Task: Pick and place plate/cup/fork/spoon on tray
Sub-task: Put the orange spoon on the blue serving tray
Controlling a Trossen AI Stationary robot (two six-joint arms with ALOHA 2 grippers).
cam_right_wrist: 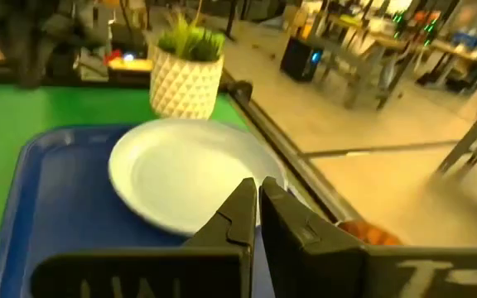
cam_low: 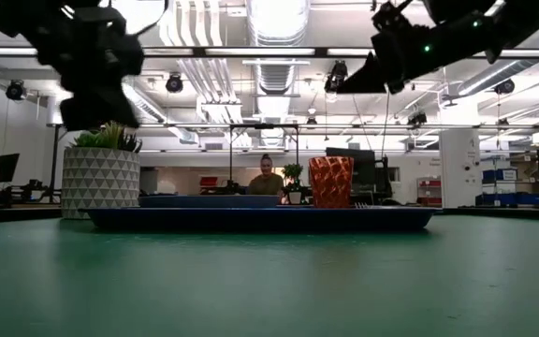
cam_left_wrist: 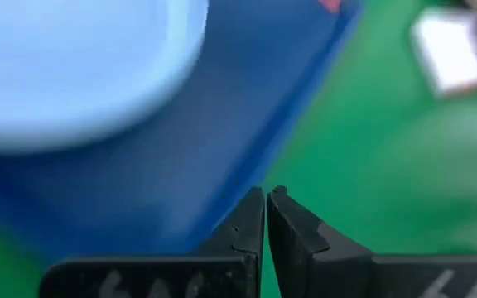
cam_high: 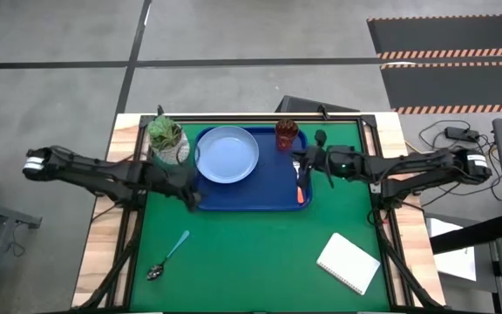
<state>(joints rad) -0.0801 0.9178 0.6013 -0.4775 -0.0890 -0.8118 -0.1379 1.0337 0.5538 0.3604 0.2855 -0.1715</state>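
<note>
Here the spoon (cam_high: 167, 255) lies well apart from the tray's (cam_high: 251, 197) edge.

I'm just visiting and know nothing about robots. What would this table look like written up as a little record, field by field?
tray: dark blue, at the far middle of the green mat
plate: pale blue, on the tray's left half
cup: reddish-brown, upright at the tray's far right corner
fork: orange handle, along the tray's right edge
spoon: blue handle, on the mat, off the tray
left gripper: shut, empty, above the tray's near left corner
right gripper: shut, empty, above the tray's right edge
plant pot: left of the tray
notepad: white, near right
</note>
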